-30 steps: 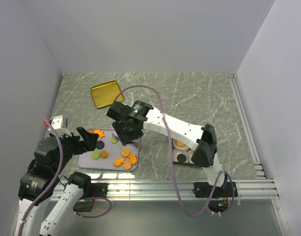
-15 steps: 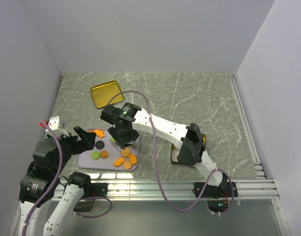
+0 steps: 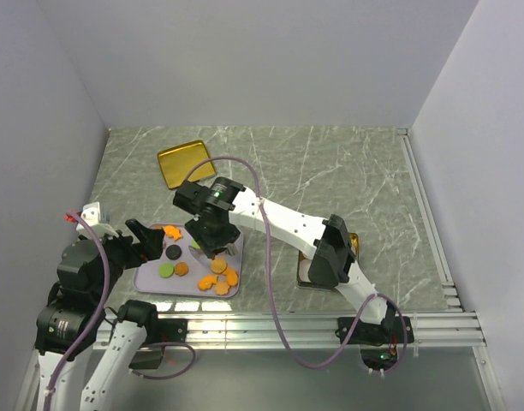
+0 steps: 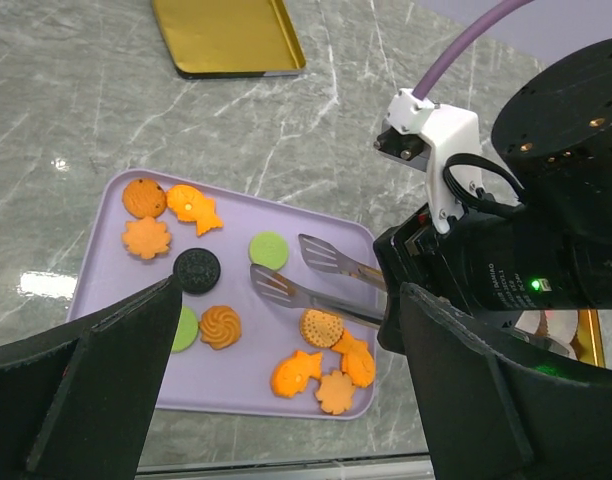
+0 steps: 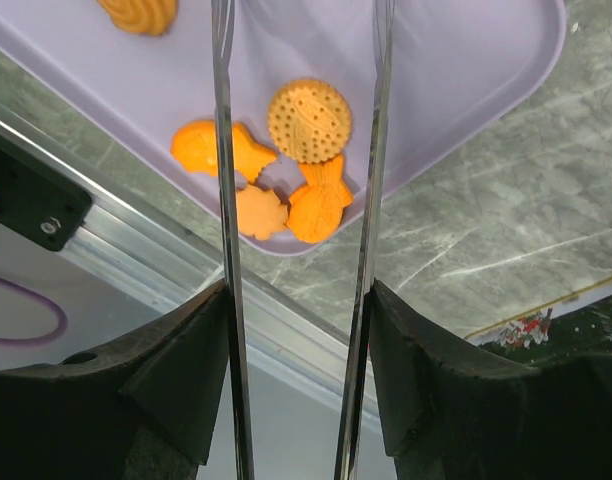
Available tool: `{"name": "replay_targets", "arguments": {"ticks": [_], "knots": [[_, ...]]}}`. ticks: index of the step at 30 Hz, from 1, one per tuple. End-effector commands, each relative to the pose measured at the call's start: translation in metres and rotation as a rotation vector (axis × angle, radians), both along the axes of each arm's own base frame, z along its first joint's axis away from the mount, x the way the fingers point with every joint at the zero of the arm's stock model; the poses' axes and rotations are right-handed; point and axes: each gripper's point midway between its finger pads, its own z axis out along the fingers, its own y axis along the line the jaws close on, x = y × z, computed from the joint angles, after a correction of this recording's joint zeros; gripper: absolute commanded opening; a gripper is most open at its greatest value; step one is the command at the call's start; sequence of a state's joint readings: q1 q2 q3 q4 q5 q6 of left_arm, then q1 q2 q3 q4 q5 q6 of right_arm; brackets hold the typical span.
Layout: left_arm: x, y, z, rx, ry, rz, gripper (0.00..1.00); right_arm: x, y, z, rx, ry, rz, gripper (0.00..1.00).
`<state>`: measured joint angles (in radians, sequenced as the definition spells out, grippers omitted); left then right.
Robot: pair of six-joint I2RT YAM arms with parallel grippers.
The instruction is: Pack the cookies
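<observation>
**Trays, tin and rails on a marble top**

A grey-green marble table (image 3: pixel 348 171) fills the top view, enclosed by plain white walls (image 3: pixel 262 60). At about 8 o'clock lies a flat lavender tray (image 3: pixel 146 282) with rounded corners. At 11 o'clock, well apart from it, a shallow gold tray (image 3: pixel 183 163) sits slightly askew. At 4 o'clock a gold tin (image 3: pixel 301 281) shows only in part. Aluminium rails (image 3: pixel 279 324) run along the 6 o'clock edge, and a thinner rail (image 3: pixel 425 214) along the 3 o'clock edge.
</observation>
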<state>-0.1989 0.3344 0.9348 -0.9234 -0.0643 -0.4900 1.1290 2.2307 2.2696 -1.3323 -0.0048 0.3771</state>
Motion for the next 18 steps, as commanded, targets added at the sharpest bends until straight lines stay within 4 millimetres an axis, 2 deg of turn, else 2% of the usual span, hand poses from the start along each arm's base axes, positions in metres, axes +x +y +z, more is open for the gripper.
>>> {"name": "replay_targets", "arguments": {"ticks": [1, 18], "knots": [[0.006, 0.001, 0.006, 0.009, -0.029, 0.003, 0.96, 0.005, 0.010, 0.006, 0.030, -0.013, -0.016, 0.61], [0.005, -0.001, 0.008, 0.005, -0.043, -0.011, 0.97, 0.007, 0.021, -0.010, 0.031, -0.024, -0.073, 0.60]]}}
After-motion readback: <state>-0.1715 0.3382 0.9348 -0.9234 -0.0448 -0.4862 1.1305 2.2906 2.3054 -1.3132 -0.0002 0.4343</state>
